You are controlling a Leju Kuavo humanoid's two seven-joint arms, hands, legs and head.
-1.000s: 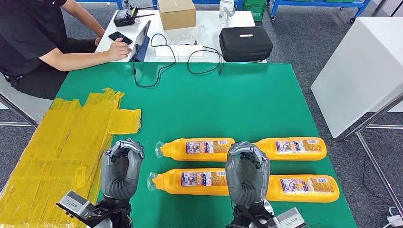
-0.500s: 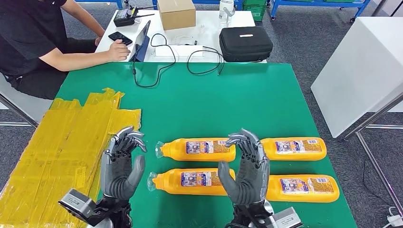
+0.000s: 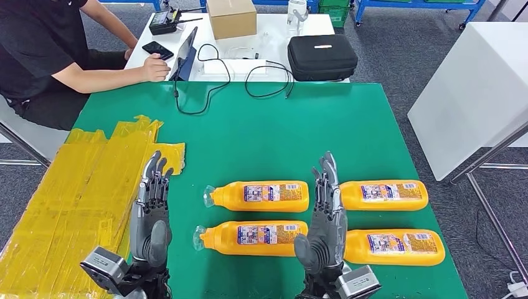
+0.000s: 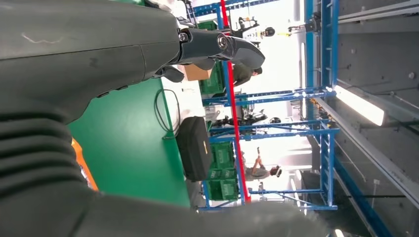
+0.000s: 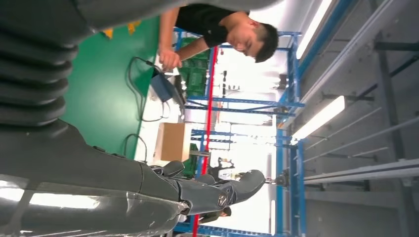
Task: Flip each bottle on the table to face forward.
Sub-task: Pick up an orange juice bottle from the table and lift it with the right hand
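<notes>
Several orange bottles lie on their sides on the green table [image 3: 280, 124], labels up, in two rows. The far-left bottle [image 3: 258, 195] and near-left bottle [image 3: 252, 238] have clear caps pointing left. The far-right bottle [image 3: 383, 194] and near-right bottle [image 3: 395, 246] lie to the right of my right hand. My left hand [image 3: 150, 212] is raised left of the bottles, fingers straight and spread, holding nothing. My right hand [image 3: 325, 218] is raised between the left and right pairs, fingers extended, empty. The left hand [image 4: 99, 54] and right hand [image 5: 99, 173] appear stretched out in the wrist views too.
Yellow tape sheets [image 3: 81, 193] cover the table's left part. A seated person [image 3: 43, 56] rests a hand by a tablet [image 3: 185, 55] on the white desk behind. A black case [image 3: 321, 57], cardboard box [image 3: 230, 17] and cables [image 3: 249, 71] lie there. A white cabinet [image 3: 479, 81] stands at right.
Both hands have uncurled from closed fists to fully straightened, spread fingers. The bottles have not moved.
</notes>
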